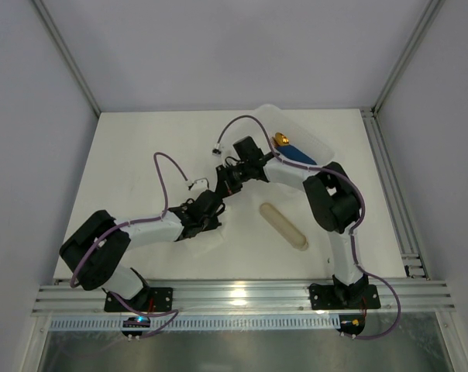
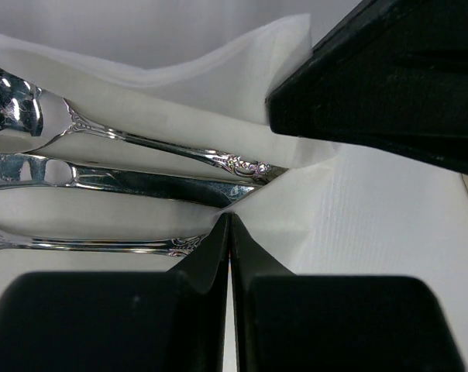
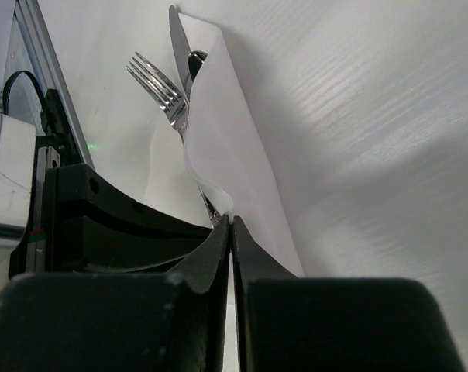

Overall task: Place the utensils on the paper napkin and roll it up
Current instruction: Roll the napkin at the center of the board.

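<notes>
A: Where is room to be found on the worktop (image 1: 133,147)?

B: Bare surface is seen across the far-left quarter and along the far edge up to the tray (image 1: 307,132), by which the far-right corner is taken.

A: What is blocked?

B: The middle is crowded: the left tool (image 2: 231,232) and right tool (image 3: 232,229), both with jaws closed, are set close together at the paper napkin (image 2: 242,70) and utensils (image 2: 141,143). The lane right of them is barred by the beige sleeve (image 1: 284,225), laid aslant beside the right arm (image 1: 335,203).
</notes>
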{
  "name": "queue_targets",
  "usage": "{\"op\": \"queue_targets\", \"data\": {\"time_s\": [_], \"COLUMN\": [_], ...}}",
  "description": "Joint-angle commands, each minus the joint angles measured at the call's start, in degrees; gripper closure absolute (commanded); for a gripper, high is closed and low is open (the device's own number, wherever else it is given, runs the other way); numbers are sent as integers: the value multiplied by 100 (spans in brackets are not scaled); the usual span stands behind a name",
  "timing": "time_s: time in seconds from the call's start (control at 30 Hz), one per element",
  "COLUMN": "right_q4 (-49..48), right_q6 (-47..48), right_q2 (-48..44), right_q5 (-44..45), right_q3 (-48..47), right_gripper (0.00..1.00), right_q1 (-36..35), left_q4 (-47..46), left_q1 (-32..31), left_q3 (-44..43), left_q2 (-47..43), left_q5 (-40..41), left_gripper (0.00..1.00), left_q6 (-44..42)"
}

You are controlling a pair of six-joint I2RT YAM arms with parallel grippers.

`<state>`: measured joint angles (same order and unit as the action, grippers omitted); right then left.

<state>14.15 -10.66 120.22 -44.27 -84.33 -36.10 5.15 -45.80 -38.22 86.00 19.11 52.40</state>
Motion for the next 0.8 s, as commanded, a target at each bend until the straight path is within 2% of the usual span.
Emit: {"op": "queue_targets", "data": {"time_s": [0.0,0.33,0.5,0.6,0.67,0.77], "right_q4": [96,140,140,123,123,158], "right_q6": [204,231,204,160,99,-6], "right_q2": [-429,-517,-474,-456,-509,-649], "right_q5": [129,94,208,331,673,1428], "right_q3": [-180,-136,-171,-206,-171,-49], "right_gripper": [96,95,89,77,61,54], "right_q1": [-73,-187,-205,-205,-205,-178], "left_q4": [259,267,285,311,329,364], "left_q1": [-34,-43,-52,-52,-52,-52], "left_q3": [16,60,78,86,69,42], "left_q2": [-39,-127,-171,-206,-241,-232], "left_q5": [259,286,277,303,321,321], "left_gripper": [100,100,100,100,100,100], "left_q6": [42,60,77,77,68,51]}}
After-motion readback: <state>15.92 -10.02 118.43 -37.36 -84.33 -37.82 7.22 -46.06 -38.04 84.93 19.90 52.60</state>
